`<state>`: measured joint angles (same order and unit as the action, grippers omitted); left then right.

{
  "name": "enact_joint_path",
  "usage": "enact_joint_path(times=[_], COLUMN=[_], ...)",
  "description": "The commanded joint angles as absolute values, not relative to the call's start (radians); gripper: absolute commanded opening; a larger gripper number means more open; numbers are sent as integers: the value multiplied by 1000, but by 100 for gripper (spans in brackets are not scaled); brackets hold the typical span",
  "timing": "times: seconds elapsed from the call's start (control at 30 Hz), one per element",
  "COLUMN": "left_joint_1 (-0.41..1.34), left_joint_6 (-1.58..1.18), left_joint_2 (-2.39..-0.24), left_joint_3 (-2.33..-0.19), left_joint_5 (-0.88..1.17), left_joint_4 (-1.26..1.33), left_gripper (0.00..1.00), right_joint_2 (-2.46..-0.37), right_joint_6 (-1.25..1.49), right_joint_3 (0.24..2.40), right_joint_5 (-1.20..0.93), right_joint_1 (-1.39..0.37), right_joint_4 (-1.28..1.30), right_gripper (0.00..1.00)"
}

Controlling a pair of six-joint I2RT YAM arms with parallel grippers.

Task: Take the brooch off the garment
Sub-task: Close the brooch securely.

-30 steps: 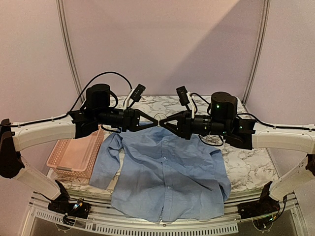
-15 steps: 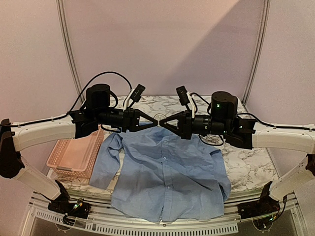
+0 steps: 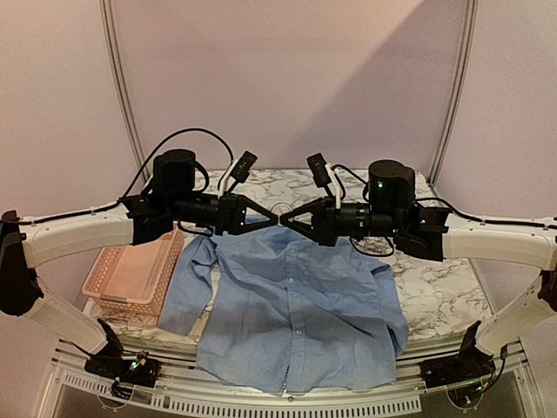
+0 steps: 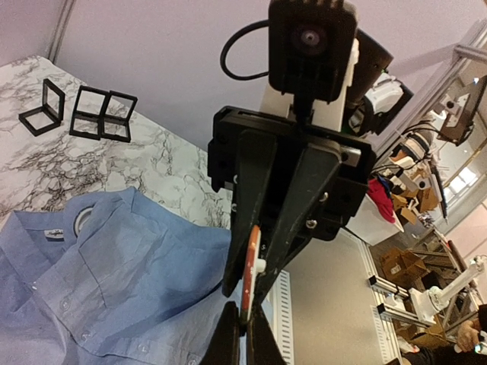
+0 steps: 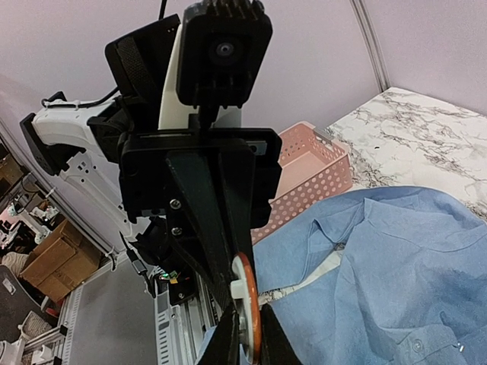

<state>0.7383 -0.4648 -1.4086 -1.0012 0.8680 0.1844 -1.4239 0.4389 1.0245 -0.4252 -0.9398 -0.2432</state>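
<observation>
The garment [image 3: 296, 305], a light blue buttoned shirt, lies flat on the marble table, collar at the far side. Both arms meet tip to tip in the air above the collar. The brooch [image 4: 249, 277], an orange disc with a white back stub, hangs between them, clear of the fabric. My left gripper [image 3: 266, 219] is shut on the disc's edge, as the left wrist view shows [image 4: 243, 331]. My right gripper [image 3: 291, 221] pinches the brooch [image 5: 253, 309] from the opposite side, its fingertips against both faces. In the top view the fingers mostly hide the brooch.
A pink perforated basket [image 3: 130, 274] stands on the table left of the shirt's sleeve. Small black wire frames [image 4: 99, 114] sit on the marble at the far side. The shirt hem hangs over the near table edge [image 3: 287, 383].
The right arm has shifted slightly left, and its fingers have tightened on the brooch. The left arm and the shirt have stayed still.
</observation>
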Motion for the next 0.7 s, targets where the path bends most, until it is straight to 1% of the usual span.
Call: enact_joint_path(times=[0.0,0.67], left_joint_1=[773,778], left_joint_6=[-454,-440], left_joint_2=[-1421,-1414], left_joint_3=[-1008,-1010], left_joint_5=[903,897], left_joint_4=[180,168], left_gripper=[0,0], right_joint_2=[-1470,-1467], right_joint_6=[423,459], right_joint_3=[1071,1064], right_joint_5=[-442,-344], right_joint_1=[-949,-947], right_joint_4=[-227,-209], right_gripper=[9,3])
